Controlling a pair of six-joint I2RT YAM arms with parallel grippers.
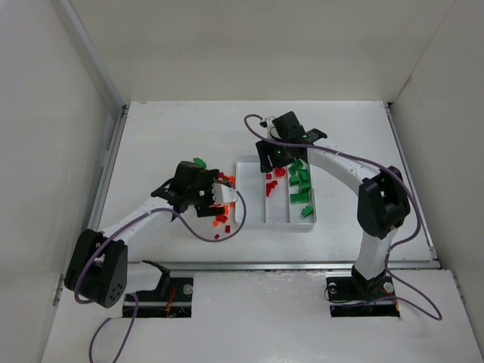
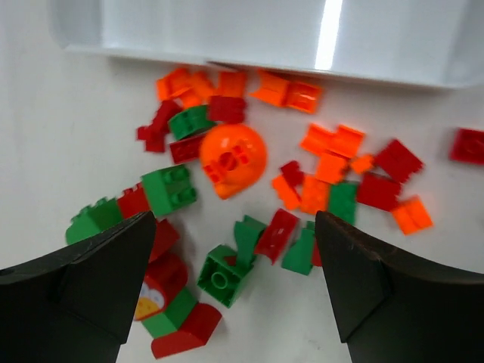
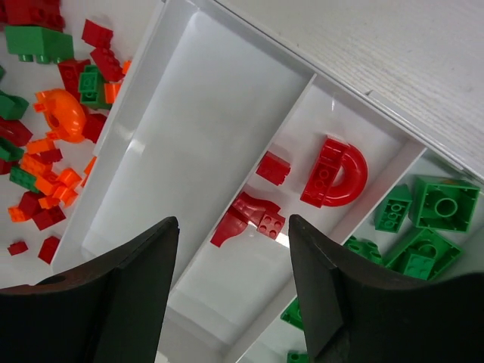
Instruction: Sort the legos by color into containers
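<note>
Mid-sort: my left gripper (image 2: 234, 227) hangs open over the loose legos (image 2: 232, 155) beside the tray (image 2: 227, 30), my right gripper (image 3: 233, 227) open and empty above its red compartment (image 3: 333, 121) — next, I'd pinch one brick cleanly.

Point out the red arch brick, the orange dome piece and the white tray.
red arch brick (image 3: 352, 162), right wrist view, its curved band
orange dome piece (image 2: 233, 157), left wrist view, its studded middle
white tray (image 1: 250, 198), top external view, its bare floor
</note>
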